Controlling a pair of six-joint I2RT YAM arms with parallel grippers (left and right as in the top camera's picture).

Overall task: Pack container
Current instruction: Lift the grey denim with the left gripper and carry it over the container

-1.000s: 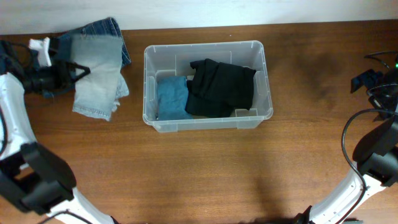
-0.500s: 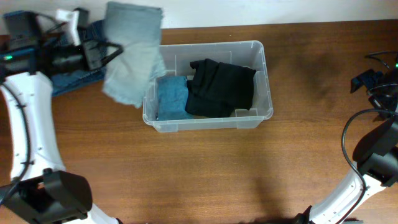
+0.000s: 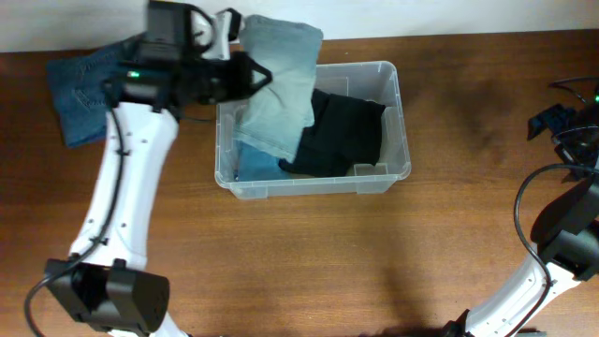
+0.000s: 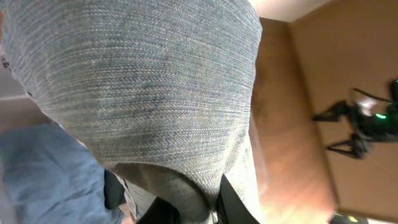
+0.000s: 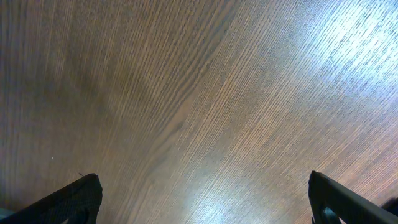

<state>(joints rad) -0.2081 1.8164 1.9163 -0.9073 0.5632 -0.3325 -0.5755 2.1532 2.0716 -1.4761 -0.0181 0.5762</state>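
The clear plastic container point(image 3: 398, 173) stands at the table's middle back, holding a black garment point(image 3: 342, 136) and a blue cloth point(image 3: 251, 167). My left gripper point(image 3: 255, 75) is shut on a light grey-blue folded garment point(image 3: 279, 80) and holds it above the container's left half. In the left wrist view that garment point(image 4: 143, 93) fills most of the frame, pinched between my fingertips point(image 4: 199, 208). My right gripper point(image 3: 552, 122) is open and empty at the far right, above bare wood point(image 5: 199, 106).
A dark blue denim piece point(image 3: 80, 94) lies on the table at the back left. The table's back edge meets a white wall. Cables and part of the right arm sit at the right edge.
My left gripper has lifted the light garment off the denim pile and carried it right, from the table's left to above the container. The right arm has not moved.
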